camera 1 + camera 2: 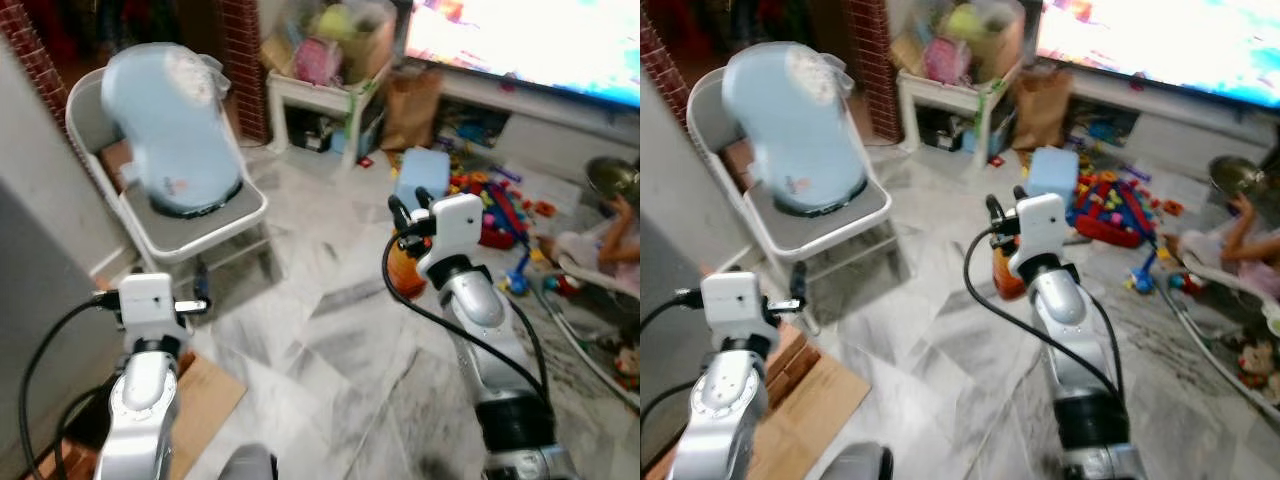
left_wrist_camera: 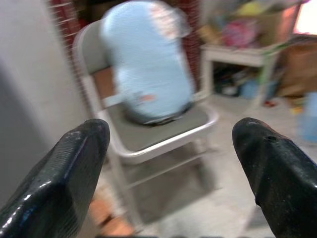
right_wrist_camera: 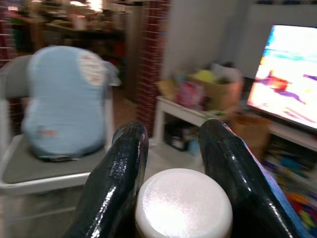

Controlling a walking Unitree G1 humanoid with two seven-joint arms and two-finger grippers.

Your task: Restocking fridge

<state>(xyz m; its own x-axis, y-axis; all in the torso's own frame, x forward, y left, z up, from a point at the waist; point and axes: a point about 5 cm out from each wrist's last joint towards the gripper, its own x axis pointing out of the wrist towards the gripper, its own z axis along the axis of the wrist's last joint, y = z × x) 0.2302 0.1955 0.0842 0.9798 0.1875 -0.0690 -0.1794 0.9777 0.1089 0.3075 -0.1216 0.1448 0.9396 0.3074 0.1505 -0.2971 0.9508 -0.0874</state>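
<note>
Right pincer [image 3: 171,163] is raised at mid-height ahead of the robot, its 2 black fingers [image 3: 116,183] closed against the sides of a container with a round white lid [image 3: 183,206]. In the head views, an orange body [image 1: 402,275] shows just below this pincer [image 1: 412,212]; what the container holds cannot be told. No fridge can be made out.

Left pincer [image 2: 171,168] is held lower and nearer the robot's body, fingers [image 2: 64,183] spread wide with nothing between them. Its silver arm [image 1: 140,400] shows in the head view, with a flat piece of cardboard [image 1: 205,395] on the floor just beside it.

Ahead of the left pincer stands a grey folding chair [image 1: 215,220] carrying a pale blue cushion-like item [image 1: 170,130] leaned against its backrest. Beyond the right pincer, a small white worktop [image 1: 320,95] carries bags and a cardboard box. A lit screen [image 1: 530,40] lies further to the right. A light blue box [image 1: 420,175] and scattered coloured toy blocks [image 1: 495,210] lie on the marble floor [image 1: 330,350] past the right pincer. A person [image 1: 610,245] sits on the floor well apart, to the right. All views are blurred.
</note>
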